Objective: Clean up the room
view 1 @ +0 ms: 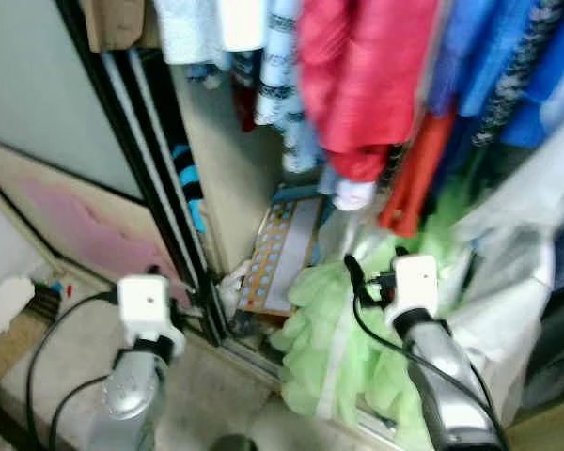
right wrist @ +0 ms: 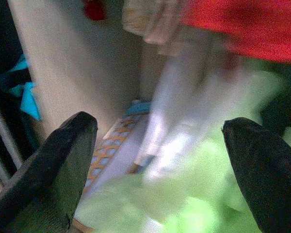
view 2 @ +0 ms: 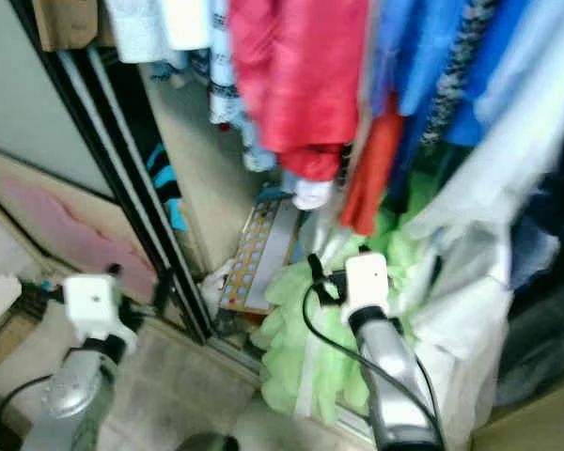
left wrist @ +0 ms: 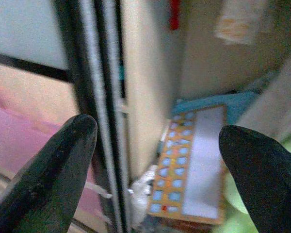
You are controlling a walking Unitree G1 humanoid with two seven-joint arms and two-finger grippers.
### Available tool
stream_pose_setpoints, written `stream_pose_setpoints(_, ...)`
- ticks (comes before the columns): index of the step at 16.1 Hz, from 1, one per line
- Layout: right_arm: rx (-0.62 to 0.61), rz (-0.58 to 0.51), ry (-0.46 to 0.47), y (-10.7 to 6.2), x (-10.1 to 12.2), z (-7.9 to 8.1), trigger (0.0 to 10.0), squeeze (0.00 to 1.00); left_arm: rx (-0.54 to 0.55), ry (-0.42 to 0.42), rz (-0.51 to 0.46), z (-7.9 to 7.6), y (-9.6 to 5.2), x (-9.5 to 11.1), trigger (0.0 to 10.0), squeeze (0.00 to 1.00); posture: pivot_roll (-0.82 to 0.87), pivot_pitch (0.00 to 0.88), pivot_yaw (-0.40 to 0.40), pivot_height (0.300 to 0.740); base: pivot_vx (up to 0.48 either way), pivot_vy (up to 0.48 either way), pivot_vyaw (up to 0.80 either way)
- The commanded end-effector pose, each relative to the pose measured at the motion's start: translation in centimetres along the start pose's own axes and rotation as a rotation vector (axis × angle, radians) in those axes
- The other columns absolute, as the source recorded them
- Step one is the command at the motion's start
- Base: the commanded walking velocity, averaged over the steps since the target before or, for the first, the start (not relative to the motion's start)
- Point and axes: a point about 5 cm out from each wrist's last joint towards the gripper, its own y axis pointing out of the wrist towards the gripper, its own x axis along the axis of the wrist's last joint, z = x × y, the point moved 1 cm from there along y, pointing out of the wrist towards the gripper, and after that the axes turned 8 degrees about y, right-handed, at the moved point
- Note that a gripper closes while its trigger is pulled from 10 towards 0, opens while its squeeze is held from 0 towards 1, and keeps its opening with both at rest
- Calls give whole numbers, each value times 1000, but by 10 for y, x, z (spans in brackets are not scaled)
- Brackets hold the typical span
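Note:
An open wardrobe is in front of me. A fluffy light-green garment (view 1: 334,343) lies heaped on its floor. Just above that heap, my right gripper (right wrist: 160,121) hangs open with nothing between its fingers. An orange board with blue dots (view 1: 277,254) leans against the wardrobe's inner wall. My left gripper (left wrist: 157,128) is open and empty too, held low by the black sliding-door frame (view 1: 164,188). A red garment (view 1: 357,75) and several blue ones (view 1: 508,66) hang above.
A white garment (view 1: 512,254) hangs at the right, beside the green heap. The door track (view 1: 254,357) runs along the wardrobe's threshold. Pale floor (view 1: 207,399) lies between my arms. A white item (view 1: 5,305) rests at the far left.

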Motion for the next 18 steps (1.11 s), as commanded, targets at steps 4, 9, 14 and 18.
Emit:
stream_pose_setpoints(4,40,-1,-24,0,1,4,10000,0,55,24,-2,2,-6,-8,10000,0,50,0,6,740,0,0,800)
stream_pose_setpoints(9,40,25,31,8,-7,9,10000,0,32,8,45,-6,6,-19,10000,0,69,0,14,740,0,0,480)
stream_pose_setpoints(14,81,-18,32,15,15,11,10000,0,106,23,-34,1,5,7,10000,0,121,0,-42,740,0,0,0)
stream_pose_setpoints(18,138,-11,16,23,23,9,10000,0,203,24,-69,9,2,17,10000,0,149,0,-99,740,0,0,0)
